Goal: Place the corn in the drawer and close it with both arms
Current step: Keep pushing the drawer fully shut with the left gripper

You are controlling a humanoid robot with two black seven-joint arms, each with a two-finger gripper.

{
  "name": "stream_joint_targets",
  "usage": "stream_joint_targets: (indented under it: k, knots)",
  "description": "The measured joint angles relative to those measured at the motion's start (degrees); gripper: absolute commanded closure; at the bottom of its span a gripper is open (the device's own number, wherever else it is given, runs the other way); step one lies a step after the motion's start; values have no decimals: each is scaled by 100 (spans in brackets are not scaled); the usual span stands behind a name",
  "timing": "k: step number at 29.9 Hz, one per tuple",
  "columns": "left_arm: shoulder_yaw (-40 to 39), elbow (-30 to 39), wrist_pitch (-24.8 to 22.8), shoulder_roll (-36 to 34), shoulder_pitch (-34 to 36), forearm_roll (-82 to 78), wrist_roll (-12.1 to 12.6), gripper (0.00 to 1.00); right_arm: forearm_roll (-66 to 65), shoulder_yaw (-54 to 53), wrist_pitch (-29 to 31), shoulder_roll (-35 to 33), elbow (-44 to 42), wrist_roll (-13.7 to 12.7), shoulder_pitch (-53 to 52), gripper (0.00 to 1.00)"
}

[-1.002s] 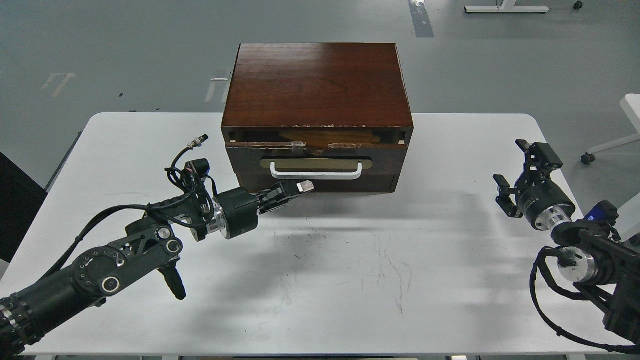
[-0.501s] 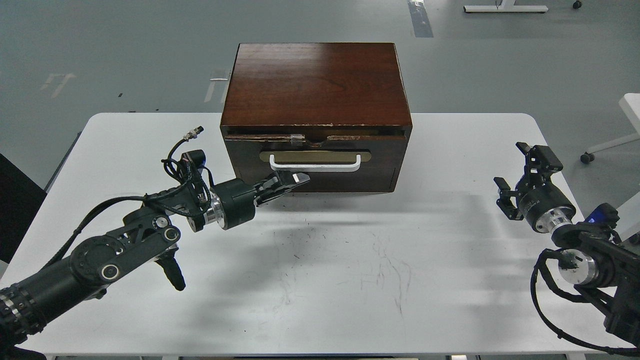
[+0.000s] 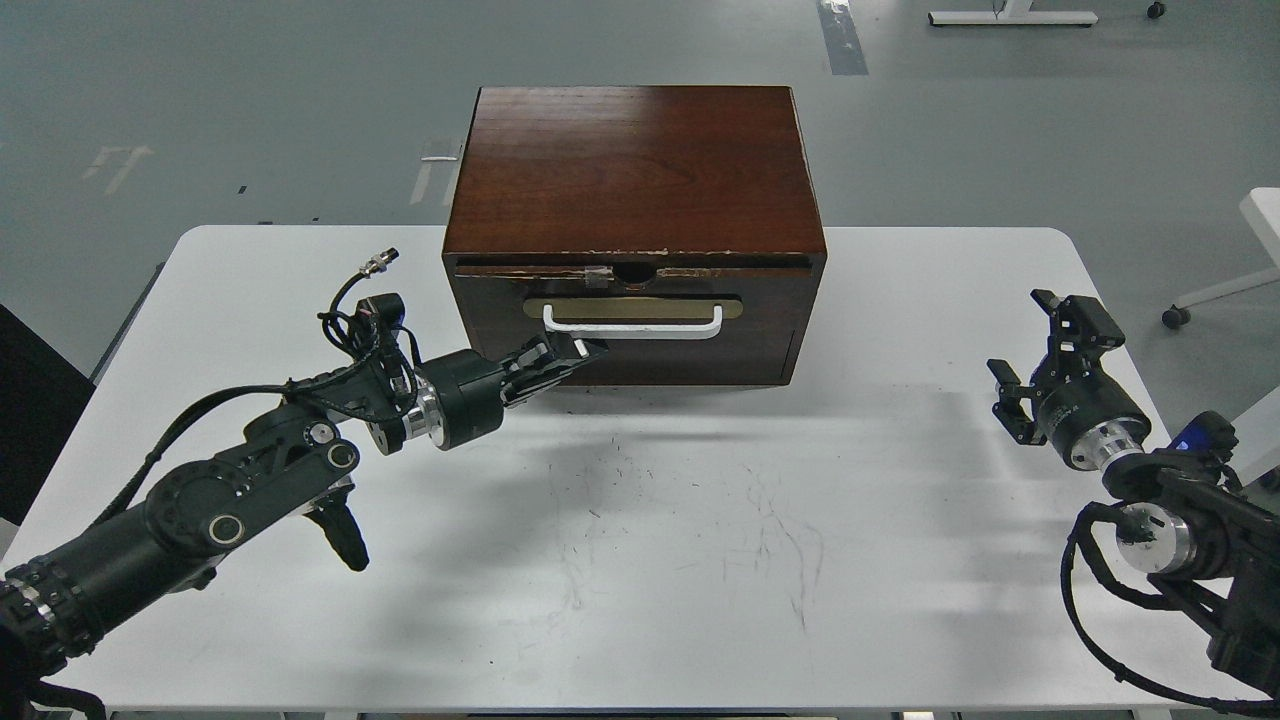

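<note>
The dark reddish-brown cabinet (image 3: 634, 165) stands at the back middle of the white table (image 3: 900, 520). Its drawer (image 3: 690, 345) is pushed almost shut, with the white bar handle (image 3: 632, 324) on a tan plate showing. The corn is hidden from view. My left gripper (image 3: 572, 356) is shut, its tips against the drawer front just below the handle's left end. My right gripper (image 3: 1036, 352) is open and empty, well to the right of the cabinet, above the table's right side.
The cabinet's top front edge (image 3: 640, 262) is chipped. The table surface in front shows scuff marks (image 3: 760, 540). Grey floor lies beyond the table, with a white furniture base (image 3: 1010, 17) at the far back right.
The drawer went from partly open to almost shut. My left gripper moved forward with it against the drawer front. The right arm barely moved.
</note>
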State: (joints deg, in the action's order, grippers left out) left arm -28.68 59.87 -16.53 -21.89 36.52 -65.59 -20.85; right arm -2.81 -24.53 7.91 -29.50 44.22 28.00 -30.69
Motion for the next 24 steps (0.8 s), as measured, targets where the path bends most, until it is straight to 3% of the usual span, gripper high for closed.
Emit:
stream_joint_targets:
  k: [24]
  knots:
    - [39,-293,-278,-14,255,224,-14,100,0,-8,0,-20,3,0,37,2]
